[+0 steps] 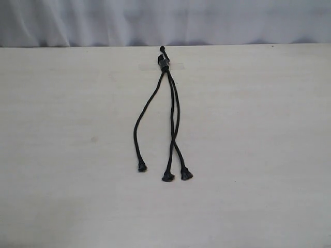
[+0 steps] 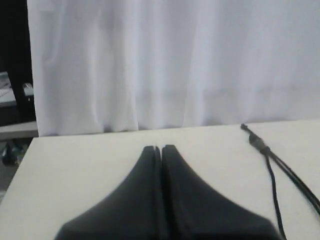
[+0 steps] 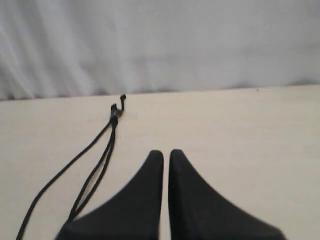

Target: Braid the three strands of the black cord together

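The black cord (image 1: 164,64) lies on the pale table (image 1: 258,155), its knot and band at the far end. From there the three strands fan toward me. The left strand (image 1: 146,113) curves out alone to its frayed knob (image 1: 141,167). The other two strands (image 1: 175,111) run close together and cross near their knobs (image 1: 168,176) (image 1: 186,175). Neither gripper shows in the exterior view. My left gripper (image 2: 161,148) is shut and empty, with the cord (image 2: 260,144) off to its side. My right gripper (image 3: 166,153) is shut on nothing, a thin slit between its fingers, beside the cord (image 3: 114,116).
A white curtain (image 1: 165,20) hangs behind the table's far edge. Bare tabletop spreads on both sides of the cord. In the left wrist view the table's side edge (image 2: 20,165) shows, with dark clutter beyond it.
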Robot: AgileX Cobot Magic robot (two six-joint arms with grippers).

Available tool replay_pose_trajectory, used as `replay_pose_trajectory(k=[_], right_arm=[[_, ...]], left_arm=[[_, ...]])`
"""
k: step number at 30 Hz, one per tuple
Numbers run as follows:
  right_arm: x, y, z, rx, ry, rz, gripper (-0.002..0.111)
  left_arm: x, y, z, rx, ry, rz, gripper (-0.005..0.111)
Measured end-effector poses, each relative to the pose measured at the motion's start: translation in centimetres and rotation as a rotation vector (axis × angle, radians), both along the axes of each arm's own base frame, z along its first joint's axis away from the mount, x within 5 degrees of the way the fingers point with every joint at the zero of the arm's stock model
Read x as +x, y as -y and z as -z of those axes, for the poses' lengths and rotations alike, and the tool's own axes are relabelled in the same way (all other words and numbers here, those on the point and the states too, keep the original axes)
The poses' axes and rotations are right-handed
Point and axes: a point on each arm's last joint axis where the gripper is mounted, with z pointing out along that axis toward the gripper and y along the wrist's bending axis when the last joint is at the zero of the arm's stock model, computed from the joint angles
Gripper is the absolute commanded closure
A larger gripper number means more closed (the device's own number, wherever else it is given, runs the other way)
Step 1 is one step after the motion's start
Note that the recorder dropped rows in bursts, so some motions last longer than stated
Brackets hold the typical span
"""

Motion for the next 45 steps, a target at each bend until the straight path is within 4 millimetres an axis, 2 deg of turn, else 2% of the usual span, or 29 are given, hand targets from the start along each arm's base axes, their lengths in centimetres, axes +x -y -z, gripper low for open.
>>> replay_pose_trajectory(k=[3, 5, 13, 17, 19, 22, 27, 33, 39, 41, 42, 43, 44, 45], right_arm=[[2.9, -0.3, 0.4, 0.016, -0.120, 0.003, 0.104], [4.8, -0.7, 1.5, 0.059, -0.218, 0.008, 0.104], [11.3, -2.6, 7.1, 0.094, -0.637, -0.063, 0.104], [14.7, -6.1, 8.5, 0.043, -0.738, -0.214, 0.104], [16.2, -8.2, 9.0, 0.007, -0.769, -0.286, 0.102], [17.9, -11.4, 10.7, -0.067, -0.831, -0.382, 0.092], [19.7, -15.1, 13.5, -0.172, -0.905, -0.470, 0.072], [20.6, -17.1, 16.0, -0.222, -0.946, -0.502, 0.071], [21.0, -17.6, 18.2, -0.238, -0.957, -0.493, 0.071], [21.1, -17.6, 18.5, -0.238, -0.961, -0.490, 0.078], [21.2, -17.7, 18.5, -0.237, -0.956, -0.489, 0.085], [21.2, -17.7, 18.6, -0.238, -0.956, -0.488, 0.098], [21.3, -17.7, 18.6, -0.237, -0.954, -0.488, 0.104], [21.3, -17.7, 18.6, -0.237, -0.957, -0.490, 0.104]], left_arm=[[3.5, -0.2, 0.1, -0.027, -0.119, 0.000, 0.107], [5.1, -0.3, 1.2, -0.067, -0.228, 0.001, 0.107], [7.8, 0.1, 6.3, -0.175, -0.663, 0.020, 0.107], [8.8, 0.1, 7.9, -0.165, -0.908, 0.051, 0.107], [9.1, 0.1, 8.4, -0.166, -0.961, 0.056, 0.107], [9.1, 0.1, 8.6, -0.157, -0.997, 0.062, 0.107], [8.7, -0.2, 8.8, -0.122, -1.052, 0.049, 0.107], [8.5, -0.3, 8.8, -0.118, -1.066, 0.036, 0.107], [8.7, 0.0, 8.8, -0.174, -1.044, 0.031, 0.107], [8.7, 0.0, 8.7, -0.184, -1.043, 0.031, 0.107], [8.8, 0.1, 8.7, -0.186, -1.040, 0.031, 0.107], [8.8, 0.1, 8.7, -0.189, -1.037, 0.031, 0.107], [8.8, 0.1, 8.7, -0.189, -1.035, 0.031, 0.107], [8.8, 0.1, 8.7, -0.192, -1.035, 0.031, 0.107]])
